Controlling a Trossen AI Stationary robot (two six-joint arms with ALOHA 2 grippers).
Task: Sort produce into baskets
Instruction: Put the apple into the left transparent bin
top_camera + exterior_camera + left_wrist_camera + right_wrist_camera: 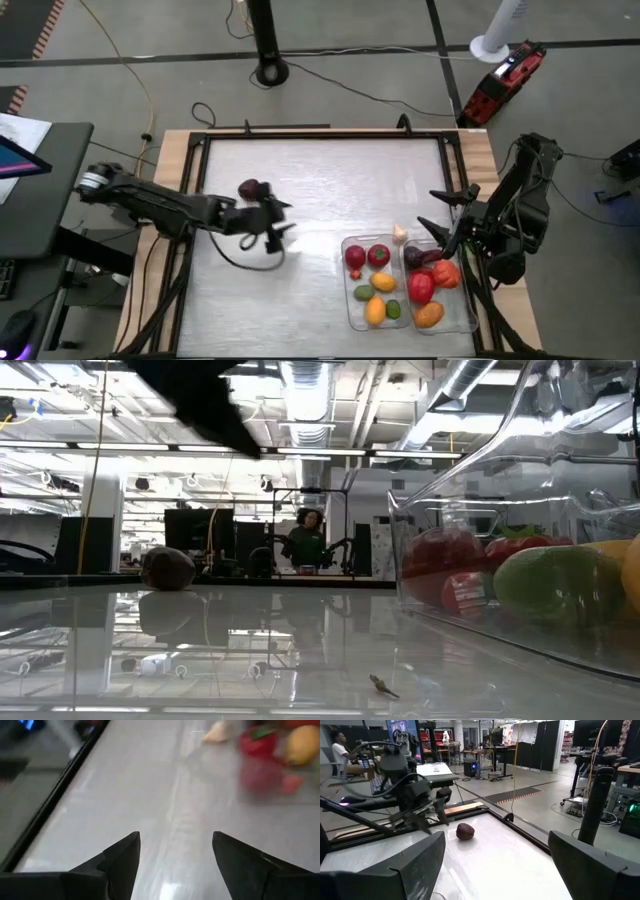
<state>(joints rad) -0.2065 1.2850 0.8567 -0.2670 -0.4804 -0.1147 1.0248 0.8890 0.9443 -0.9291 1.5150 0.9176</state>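
While most produce already sat in the baskets, the left gripper hung open and empty just beside the dark fruit; next it needed to reach over and close on it.

I see a glossy pale worktop mirroring the ceiling lights, edged in light wood. The baskets are clear, shiny plastic (contents show through). My left pincer has matt black fingers.
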